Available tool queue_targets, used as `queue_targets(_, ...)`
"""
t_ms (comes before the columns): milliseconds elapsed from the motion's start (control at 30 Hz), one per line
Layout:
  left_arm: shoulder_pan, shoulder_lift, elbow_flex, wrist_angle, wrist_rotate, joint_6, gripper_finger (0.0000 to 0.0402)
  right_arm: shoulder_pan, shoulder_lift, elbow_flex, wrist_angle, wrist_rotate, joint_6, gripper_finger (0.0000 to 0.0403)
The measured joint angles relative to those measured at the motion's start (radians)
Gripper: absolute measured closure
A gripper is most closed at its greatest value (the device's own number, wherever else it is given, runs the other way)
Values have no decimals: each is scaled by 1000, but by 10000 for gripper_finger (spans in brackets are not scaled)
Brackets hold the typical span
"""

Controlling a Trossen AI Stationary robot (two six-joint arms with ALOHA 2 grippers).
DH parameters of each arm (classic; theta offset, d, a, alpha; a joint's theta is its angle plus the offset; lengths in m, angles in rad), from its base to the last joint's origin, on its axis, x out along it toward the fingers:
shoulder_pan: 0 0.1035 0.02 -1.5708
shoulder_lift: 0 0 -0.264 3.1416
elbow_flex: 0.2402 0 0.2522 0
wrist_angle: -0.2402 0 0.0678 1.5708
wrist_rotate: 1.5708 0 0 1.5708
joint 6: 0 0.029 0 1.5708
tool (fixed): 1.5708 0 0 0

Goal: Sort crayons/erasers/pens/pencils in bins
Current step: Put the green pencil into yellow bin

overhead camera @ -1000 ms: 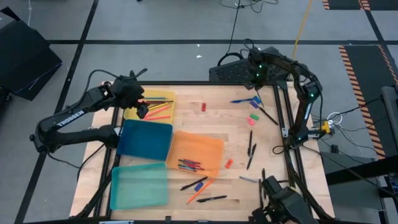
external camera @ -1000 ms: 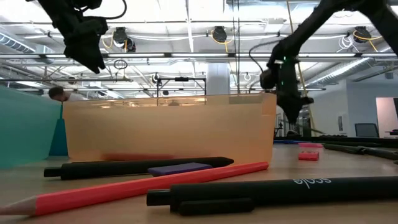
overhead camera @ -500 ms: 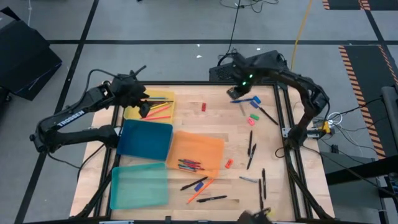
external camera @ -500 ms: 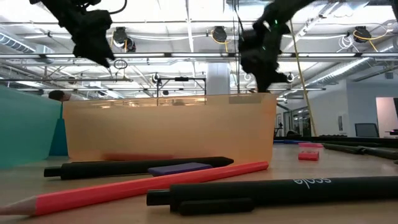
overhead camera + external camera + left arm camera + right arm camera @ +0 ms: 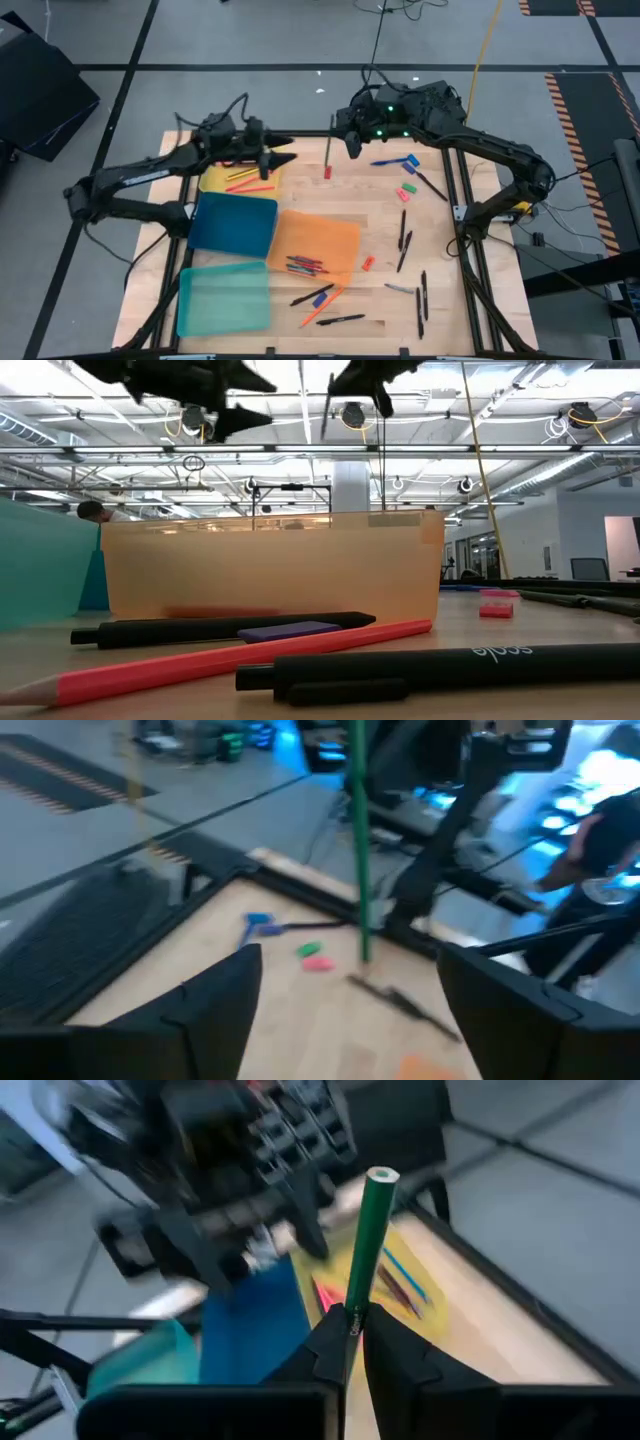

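A green pencil stands upright in the air over the table's far edge, with my right gripper shut on it; the high view shows the pencil as a thin line. My left gripper is open and points level at the pencil from the left, a short way off, and sits beside the yellow bin in the high view. The blue bin, orange bin and teal bin lie flat on the table's left half. My right gripper pinches the green pencil's shaft between its two fingers. The fingers come roughly level from the table's right and lie across it. The pencil is upright and clear of the table, its long part hanging down below the fingers.
Pencils lie in the yellow bin and sticks in the orange bin. Loose on the wood are a red eraser, blue pens, green and pink erasers, dark pens and pens with an orange pencil near the front.
My right gripper has swung from the table's far right corner toward the left along the far edge and risen, ending with the green pencil upright. My left gripper has left the yellow bin, moved right toward the pencil and turned level.
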Motion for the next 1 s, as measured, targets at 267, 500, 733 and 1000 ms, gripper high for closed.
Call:
queue_targets(267, -85, 201, 105, 122, 37, 6, 113, 26, -4, 0, 86, -48, -22, 385)
queue_targets(500, -112, 245, 154, 121, 37, 1, 197, 46, -4, 0, 83, -49, -45, 385)
queue_targets(733, -111, 245, 159, 85, 37, -7, 374, 51, -4, 0, 83, -48, -58, 385)
queue_targets(1000, -97, 216, 182, -65, 38, 36, 384, 77, -4, 0, 65, -40, -89, 325)
